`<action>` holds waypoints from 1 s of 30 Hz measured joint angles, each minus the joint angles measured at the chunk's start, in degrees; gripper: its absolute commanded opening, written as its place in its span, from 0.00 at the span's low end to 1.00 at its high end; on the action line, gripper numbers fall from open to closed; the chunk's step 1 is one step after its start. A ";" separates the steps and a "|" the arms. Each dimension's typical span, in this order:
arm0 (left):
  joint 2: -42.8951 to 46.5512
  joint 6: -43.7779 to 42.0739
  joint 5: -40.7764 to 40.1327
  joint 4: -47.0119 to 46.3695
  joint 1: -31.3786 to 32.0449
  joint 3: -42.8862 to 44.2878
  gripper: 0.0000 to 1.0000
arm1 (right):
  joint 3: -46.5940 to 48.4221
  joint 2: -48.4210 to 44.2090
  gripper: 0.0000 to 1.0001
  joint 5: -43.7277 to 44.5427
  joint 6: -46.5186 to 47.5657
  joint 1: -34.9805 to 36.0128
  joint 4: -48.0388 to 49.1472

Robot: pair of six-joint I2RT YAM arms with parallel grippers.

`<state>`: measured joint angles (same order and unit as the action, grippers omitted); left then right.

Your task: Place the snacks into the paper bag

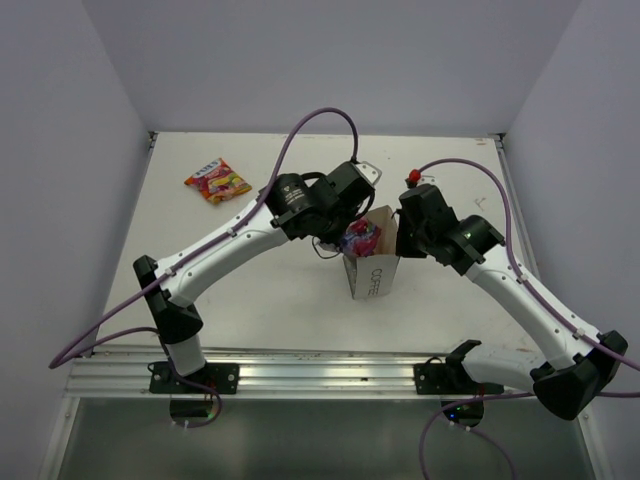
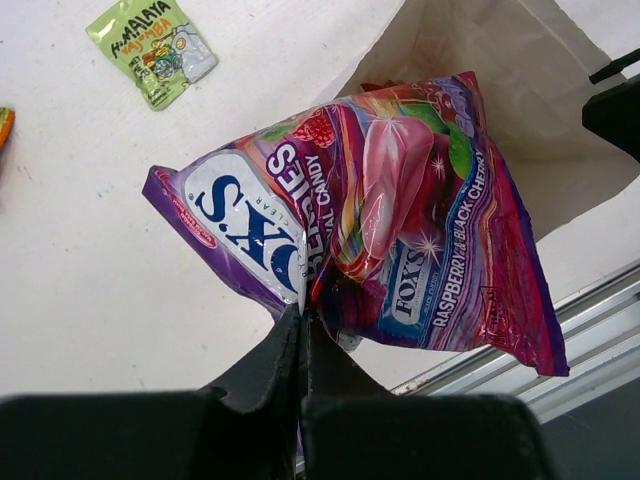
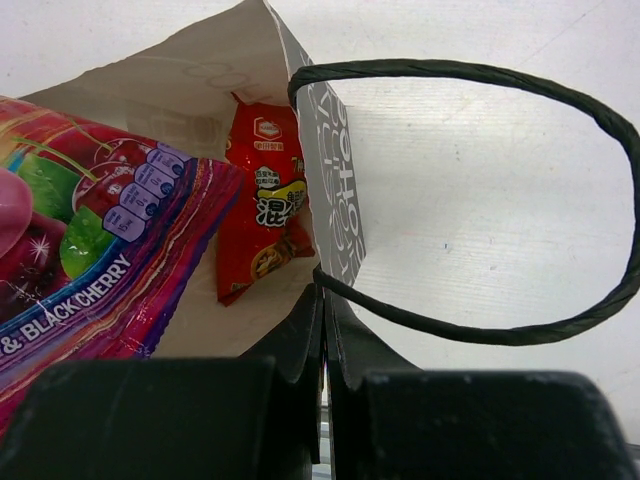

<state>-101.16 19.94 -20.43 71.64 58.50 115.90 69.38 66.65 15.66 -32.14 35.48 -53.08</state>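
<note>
The white paper bag point(image 1: 372, 275) stands open at the table's middle. Pinching the bottom edge of the purple packet point(image 2: 400, 220), my left gripper point(image 2: 303, 312) is shut on it. That packet hangs tilted over the bag's mouth point(image 2: 480, 90). On the bag's right side my right gripper point(image 3: 323, 292) is shut on the rim, just under the black cord handle point(image 3: 600, 150). A red-orange packet point(image 3: 265, 200) lies inside the bag. On the table beyond the bag lies the pale green packet point(image 2: 152, 50). At the far left sits the red-yellow packet point(image 1: 217, 181).
An aluminium rail point(image 1: 300, 375) runs along the near edge, with both arm bases on it. Pale walls close in the table on the left, back and right. Purple cables point(image 1: 310, 125) loop above both arms.
</note>
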 measured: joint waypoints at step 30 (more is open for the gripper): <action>24.81 -5.64 -5.60 -38.60 -6.99 -23.23 0.91 | -0.92 -1.11 0.00 -0.15 0.00 -1.01 0.02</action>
<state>-76.36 14.31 -26.02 33.04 51.51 92.66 68.47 65.54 15.51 -32.14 34.48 -53.06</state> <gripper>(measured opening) 0.855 0.010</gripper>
